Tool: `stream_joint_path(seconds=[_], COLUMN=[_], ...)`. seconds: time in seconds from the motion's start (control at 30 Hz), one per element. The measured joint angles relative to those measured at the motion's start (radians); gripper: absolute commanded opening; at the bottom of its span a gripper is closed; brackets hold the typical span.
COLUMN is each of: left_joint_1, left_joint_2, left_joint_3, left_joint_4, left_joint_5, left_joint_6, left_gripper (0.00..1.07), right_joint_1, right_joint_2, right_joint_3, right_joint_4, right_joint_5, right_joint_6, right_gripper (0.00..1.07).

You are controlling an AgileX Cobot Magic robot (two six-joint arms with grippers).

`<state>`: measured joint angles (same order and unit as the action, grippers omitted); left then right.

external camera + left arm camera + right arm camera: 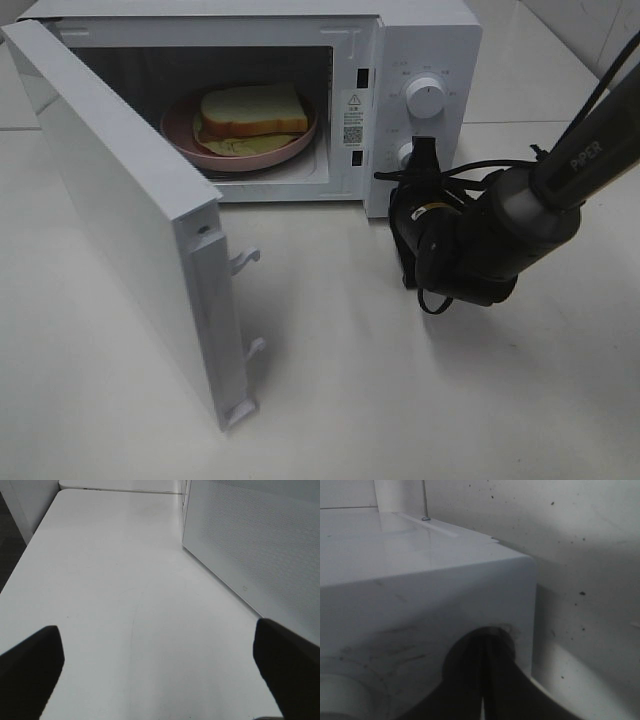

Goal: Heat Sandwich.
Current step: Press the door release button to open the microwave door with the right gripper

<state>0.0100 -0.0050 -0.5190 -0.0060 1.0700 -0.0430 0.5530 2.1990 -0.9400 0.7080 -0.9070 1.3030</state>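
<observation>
The sandwich (250,108) of white bread lies on a pink plate (180,135) inside the white microwave (420,40), whose door (110,200) stands wide open to the left. My right gripper (422,150) is shut with nothing in it, its tips at the control panel by the lower knob (405,155). The right wrist view shows the right gripper (483,637) pressed against the microwave's front face near its right corner. My left gripper (160,670) shows only in the left wrist view, open and empty over the bare table, left of the door's outer face (250,545).
The upper knob (427,98) sits above the right gripper. Two latch hooks (245,260) stick out from the open door's edge. The white table (330,400) runs in front of the microwave. A wall stands behind the table's far edge.
</observation>
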Motion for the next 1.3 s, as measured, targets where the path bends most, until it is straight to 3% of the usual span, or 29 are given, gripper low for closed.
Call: stream_joint_path(seconds=[0.6, 1.3], left_joint_1=[0.000, 0.000], left_joint_2=[0.000, 0.000], left_joint_3=[0.000, 0.000], left_joint_4=[0.000, 0.000], left_joint_5=[0.000, 0.000], left_joint_6=[0.000, 0.000], left_gripper=[0.98, 0.98], right_joint_1=[-0.025, 0.008], right_joint_2=[-0.058, -0.266], right_joint_3=[0.005, 0.219], right_joint_4=[-0.014, -0.072], right_joint_5=[0.139, 0.147], right_joint_6=[0.000, -0.015], right_gripper=[0.00, 0.01])
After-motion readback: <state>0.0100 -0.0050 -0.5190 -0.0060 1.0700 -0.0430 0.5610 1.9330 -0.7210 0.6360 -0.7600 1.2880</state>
